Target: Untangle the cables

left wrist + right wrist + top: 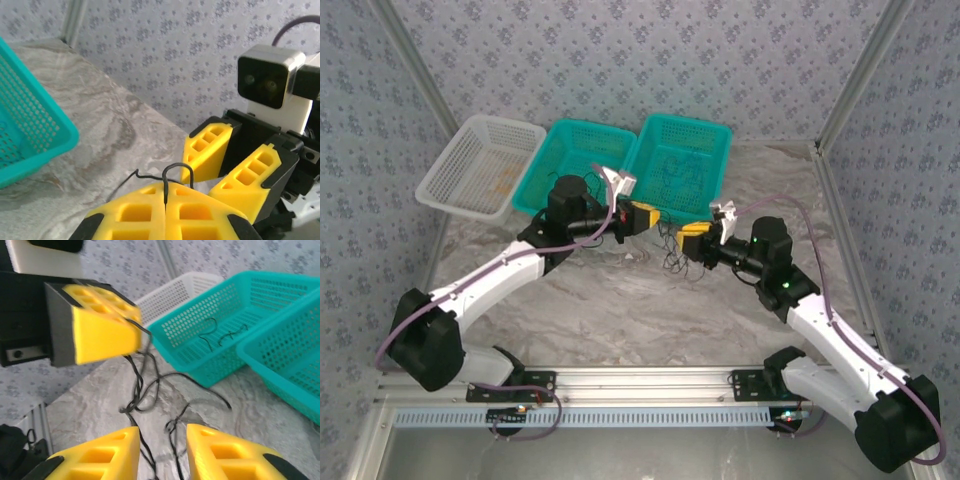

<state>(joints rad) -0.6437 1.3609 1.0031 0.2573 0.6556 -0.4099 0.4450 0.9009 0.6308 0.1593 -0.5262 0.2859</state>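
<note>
L hand [165,196] clamped on black cable [175,165]; R hand [163,442] agape over cables [131,407].

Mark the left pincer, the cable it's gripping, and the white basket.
left pincer [165,187], left wrist view, seam between its shut fingertips.
black cable [177,164], left wrist view, top of the loop sticking out of the fingertips.
white basket [447,160], top external view, its left wall.
</note>
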